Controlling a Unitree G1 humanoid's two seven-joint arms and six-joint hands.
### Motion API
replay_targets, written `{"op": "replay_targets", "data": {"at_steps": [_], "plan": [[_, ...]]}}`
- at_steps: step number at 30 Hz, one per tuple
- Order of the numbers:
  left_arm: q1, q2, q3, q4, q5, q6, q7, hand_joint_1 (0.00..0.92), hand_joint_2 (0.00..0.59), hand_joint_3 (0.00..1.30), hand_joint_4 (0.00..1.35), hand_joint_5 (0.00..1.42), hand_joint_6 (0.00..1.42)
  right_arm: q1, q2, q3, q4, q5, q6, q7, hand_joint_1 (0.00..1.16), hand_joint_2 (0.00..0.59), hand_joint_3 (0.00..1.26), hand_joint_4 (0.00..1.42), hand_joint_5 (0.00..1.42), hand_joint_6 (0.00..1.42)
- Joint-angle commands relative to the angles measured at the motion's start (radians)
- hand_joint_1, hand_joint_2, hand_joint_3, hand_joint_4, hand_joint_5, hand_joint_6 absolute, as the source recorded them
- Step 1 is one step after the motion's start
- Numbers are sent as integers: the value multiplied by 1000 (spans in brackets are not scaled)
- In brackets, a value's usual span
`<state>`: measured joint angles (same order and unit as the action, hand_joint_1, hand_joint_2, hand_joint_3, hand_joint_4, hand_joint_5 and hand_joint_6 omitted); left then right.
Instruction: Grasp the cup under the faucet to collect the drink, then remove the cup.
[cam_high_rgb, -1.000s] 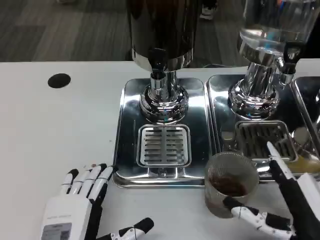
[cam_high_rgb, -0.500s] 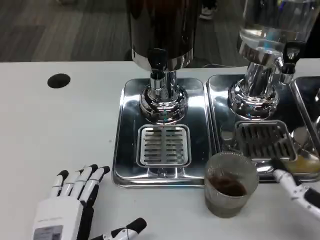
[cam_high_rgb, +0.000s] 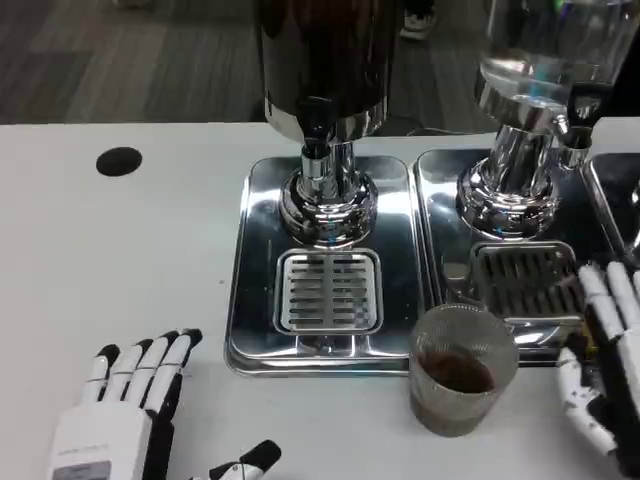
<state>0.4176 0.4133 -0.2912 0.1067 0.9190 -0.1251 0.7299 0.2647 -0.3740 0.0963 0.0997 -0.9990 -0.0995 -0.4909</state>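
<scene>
In the head view the ribbed glass cup (cam_high_rgb: 462, 370), holding a little dark drink, stands on the white table (cam_high_rgb: 120, 250) just in front of the steel drip trays (cam_high_rgb: 255, 300), clear of the dark dispenser's faucet (cam_high_rgb: 316, 150), which suggests the drink is already collected. The right hand (cam_high_rgb: 604, 370) moves beside the cup without touching it, fingers apart and empty, while the left hand (cam_high_rgb: 118, 410) hovers above the table with fingers spread, likely just parked. A small grey label on the left hand's back is too blurred to read, and I see no other writing.

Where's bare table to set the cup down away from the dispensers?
Open white table lies left of the dark dispenser's tray, between the black hole and the left hand. It is crowded on the right: the cup stands against the tray fronts, with the right hand beside it.
</scene>
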Motion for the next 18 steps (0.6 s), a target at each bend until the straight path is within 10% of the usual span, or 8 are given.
{"op": "replay_targets", "data": {"at_steps": [1, 18], "plan": [[14, -6, -14, -16, 39, 35, 3, 0, 103, 148, 0, 110, 49, -6, -28, 60, 88, -40, 2, -104, 0, 586, 66, 0, 0, 0], [57, -12, -32, -65, 72, 47, 13, 0, 103, 147, 0, 103, 34, -33, -91, 135, 202, 16, -45, -241, 0, 586, 94, 0, 0, 0]]}}
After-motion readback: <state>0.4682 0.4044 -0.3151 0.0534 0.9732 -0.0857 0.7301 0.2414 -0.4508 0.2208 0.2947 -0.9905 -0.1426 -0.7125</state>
